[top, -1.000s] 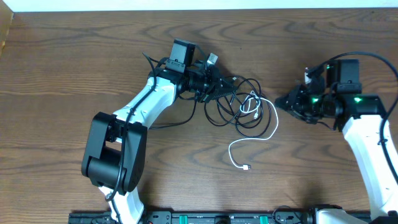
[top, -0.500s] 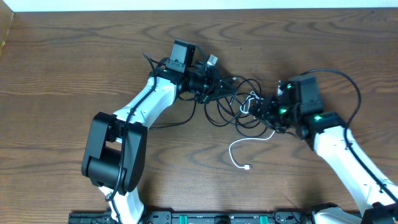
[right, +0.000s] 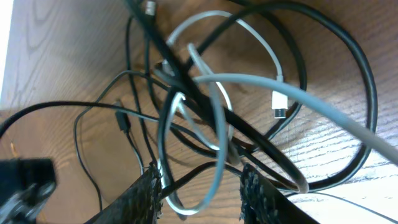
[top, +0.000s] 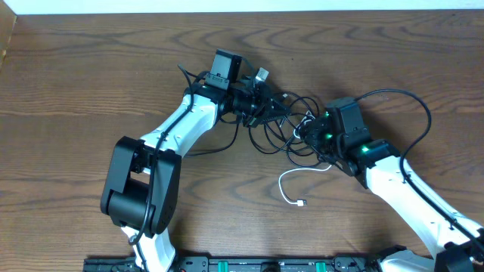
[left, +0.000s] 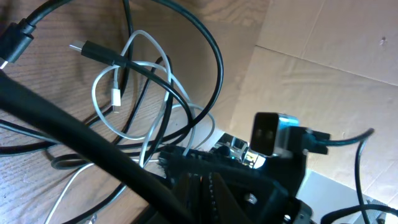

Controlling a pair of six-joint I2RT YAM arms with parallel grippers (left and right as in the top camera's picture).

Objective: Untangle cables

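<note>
The cables lie in a tangle at the table's middle. Black cables [top: 281, 125] loop over each other, and a white cable [top: 310, 169] trails out toward the front and ends in a small plug [top: 301, 202]. My left gripper [top: 261, 100] sits at the tangle's left side, shut on a black cable [left: 74, 134] that runs slantwise into its fingers. My right gripper [top: 306, 134] reaches in from the right and stands open. A loop of the white cable [right: 214, 81] and a black strand [right: 205, 171] pass between its fingers [right: 149, 193]. Neither is pinched.
The brown wooden table [top: 76, 91] stretches bare to the left and right of the tangle. The right arm's own thick black wire [top: 412, 102] arcs above its wrist. Cardboard [left: 323, 68] shows beyond the table in the left wrist view.
My right arm has swung in from the far right to the tangle's right side, and its jaws have widened. The left gripper has barely moved and stays shut.
</note>
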